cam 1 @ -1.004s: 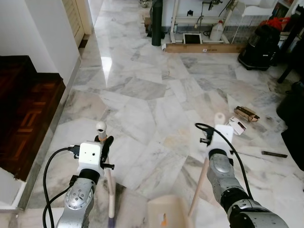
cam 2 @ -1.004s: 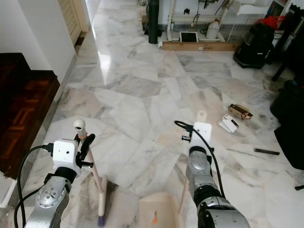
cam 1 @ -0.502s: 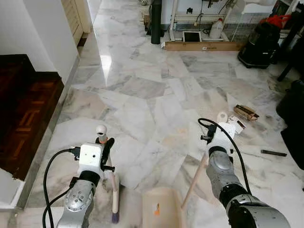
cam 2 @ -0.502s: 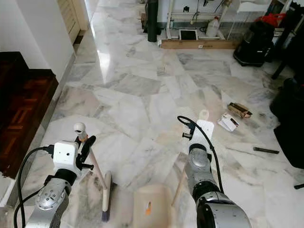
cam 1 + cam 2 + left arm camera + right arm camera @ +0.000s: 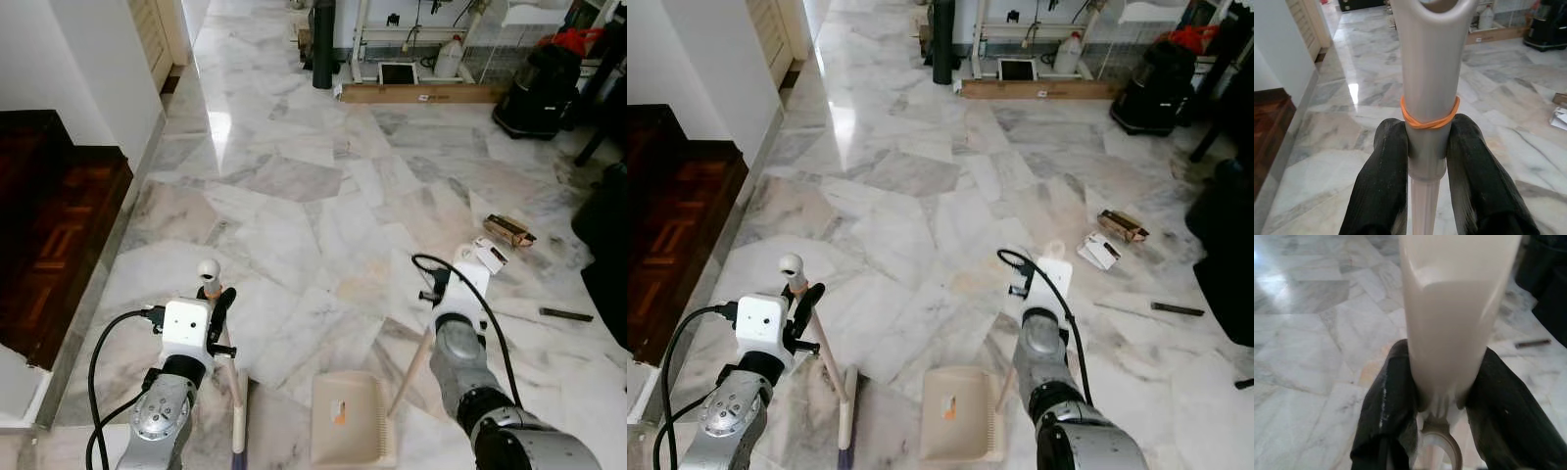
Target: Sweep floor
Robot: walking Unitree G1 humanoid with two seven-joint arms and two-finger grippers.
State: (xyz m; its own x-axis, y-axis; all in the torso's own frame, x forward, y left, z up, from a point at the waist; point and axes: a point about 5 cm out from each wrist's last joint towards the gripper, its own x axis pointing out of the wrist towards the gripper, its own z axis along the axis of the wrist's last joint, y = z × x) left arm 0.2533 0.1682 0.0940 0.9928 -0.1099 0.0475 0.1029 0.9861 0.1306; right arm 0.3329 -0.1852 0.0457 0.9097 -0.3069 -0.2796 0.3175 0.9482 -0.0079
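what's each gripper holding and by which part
Left gripper clamps the broom handle near its top, just under an orange rubber band. Right gripper clamps the dustpan handle near its top.

Bright daylight, sharp head views; glare patch on floor (image 5: 217, 127) upper left; wrist views soft, near handles blurred, soft shadows.

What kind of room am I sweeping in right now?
Probably a home's hallway or utility area: a marble floor, a dark wooden stair landing on the left, and a black vacuum cleaner beside a wire rack at the far end.
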